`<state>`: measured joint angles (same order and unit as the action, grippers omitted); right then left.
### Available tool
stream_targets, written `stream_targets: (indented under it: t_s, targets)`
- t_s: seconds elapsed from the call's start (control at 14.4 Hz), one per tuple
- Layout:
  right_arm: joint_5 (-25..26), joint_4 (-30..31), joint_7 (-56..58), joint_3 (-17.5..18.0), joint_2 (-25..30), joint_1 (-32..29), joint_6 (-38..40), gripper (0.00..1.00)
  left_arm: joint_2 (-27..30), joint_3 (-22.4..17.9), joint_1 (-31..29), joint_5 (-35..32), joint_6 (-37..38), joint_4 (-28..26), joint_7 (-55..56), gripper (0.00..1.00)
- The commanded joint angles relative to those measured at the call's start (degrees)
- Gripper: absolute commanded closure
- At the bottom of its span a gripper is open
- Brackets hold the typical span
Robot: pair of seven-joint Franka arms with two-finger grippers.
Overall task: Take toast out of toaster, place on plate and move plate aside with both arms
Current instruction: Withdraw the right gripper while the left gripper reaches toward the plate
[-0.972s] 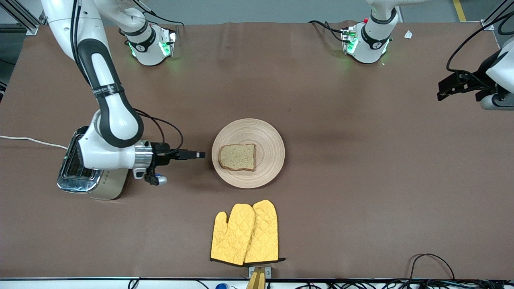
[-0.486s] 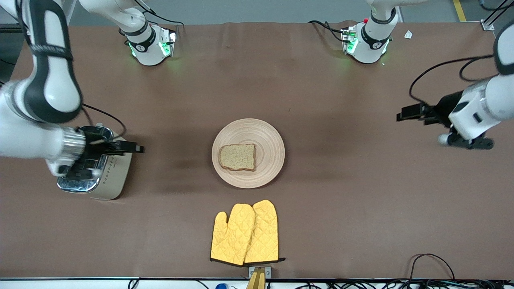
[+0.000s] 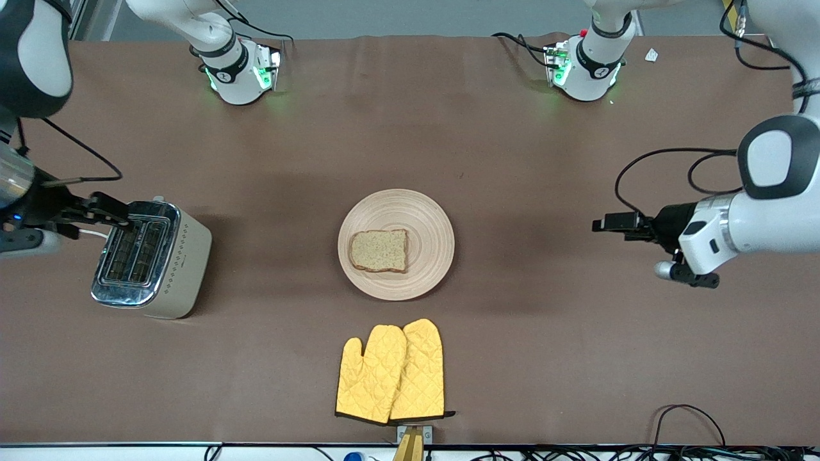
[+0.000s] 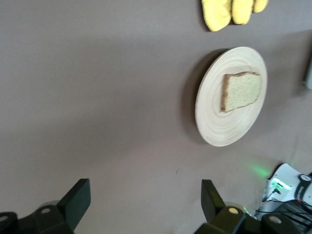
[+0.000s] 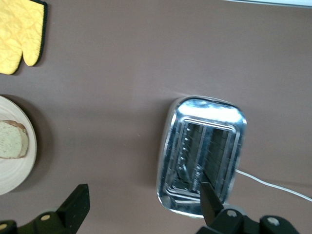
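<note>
The toast lies flat on the round wooden plate in the middle of the table. My right gripper is open and empty over the edge of the toaster, at the right arm's end of the table. My left gripper is open and empty above bare table, between the plate and the left arm's end. The left wrist view shows the plate with the toast past my open left gripper. The right wrist view shows the toaster, the plate's rim, the toast and my open right gripper.
A pair of yellow oven mitts lies nearer the front camera than the plate. The toaster's two slots hold no bread. A white cable runs from the toaster. The two arm bases stand at the table's back edge.
My right gripper has drawn back from beside the plate to over the toaster's outer edge. My left gripper has swung in from the table's end toward the plate. Toast and plate have not moved.
</note>
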<state>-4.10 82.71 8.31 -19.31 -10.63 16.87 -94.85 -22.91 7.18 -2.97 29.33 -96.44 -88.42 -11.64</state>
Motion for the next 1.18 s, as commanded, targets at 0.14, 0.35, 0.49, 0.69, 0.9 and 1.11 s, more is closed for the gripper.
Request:
stream_targets:
  t_s: [0.14, 0.35, 0.49, 0.69, 0.9, 1.11]
  targets:
    - [2.08, -0.97, -0.93, -0.73, 4.64, -1.05, 2.73, 0.0, -4.24, 0.81, 0.86, 8.09, -8.13, -1.57, -5.75, 0.0]
    - [6.03, -0.97, -4.69, -0.47, 8.07, -0.88, 7.38, 0.0, -6.17, 1.87, 0.51, 11.08, -9.91, -2.28, -9.79, 0.0]
    - [6.04, -0.88, -5.06, -0.38, 8.61, -0.7, 8.27, 0.0, -7.49, 1.87, 0.6, 15.46, -10.43, -3.33, -14.17, 0.01]
    - [4.55, -0.97, -5.23, -0.9, 8.26, -1.49, 7.75, 0.0, -9.95, 1.87, 0.95, 25.47, -13.07, -6.31, -25.07, 0.01]
    - [4.01, -0.97, -5.23, -0.73, 8.26, -1.23, 7.66, 0.0, -12.15, 2.05, 2.88, 35.06, -16.75, -9.74, -35.52, 0.03]
    - [4.01, -0.88, -5.23, -0.64, 8.26, -1.05, 7.92, 0.0, -13.56, 2.05, 5.42, 43.85, -17.2, -12.64, -40.38, 0.05]
